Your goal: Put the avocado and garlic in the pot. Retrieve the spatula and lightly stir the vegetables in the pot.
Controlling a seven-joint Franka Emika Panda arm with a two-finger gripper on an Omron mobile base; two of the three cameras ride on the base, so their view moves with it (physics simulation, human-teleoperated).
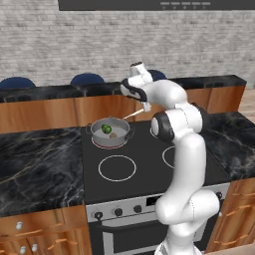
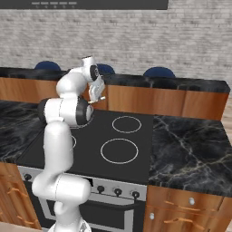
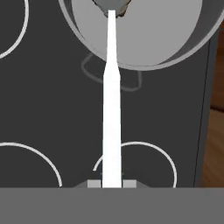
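Note:
The grey pot [image 1: 121, 137] stands on the rear left burner of the stove. Inside it lie the green avocado [image 1: 106, 129] and the beige garlic [image 1: 114, 135], side by side. My gripper [image 1: 146, 107] hovers to the right of the pot and above its rim, shut on the handle of the light-grey spatula [image 1: 132, 114]. The spatula slants down to the left over the pot's rim. In the hand view the spatula [image 3: 111, 113] runs straight up from my gripper [image 3: 111, 184] into the pot [image 3: 153, 39], where its head covers most of the garlic [image 3: 125, 9]. In the right base view the arm hides the pot.
The black stovetop [image 1: 144, 164] has white burner rings, one [image 1: 117, 167] in front of the pot. Black marble counters [image 1: 35, 169] flank it on both sides. A wooden-fronted counter [image 1: 45, 112] and blue chair backs [image 1: 87, 78] stand behind. Knobs [image 1: 118, 211] line the stove's front.

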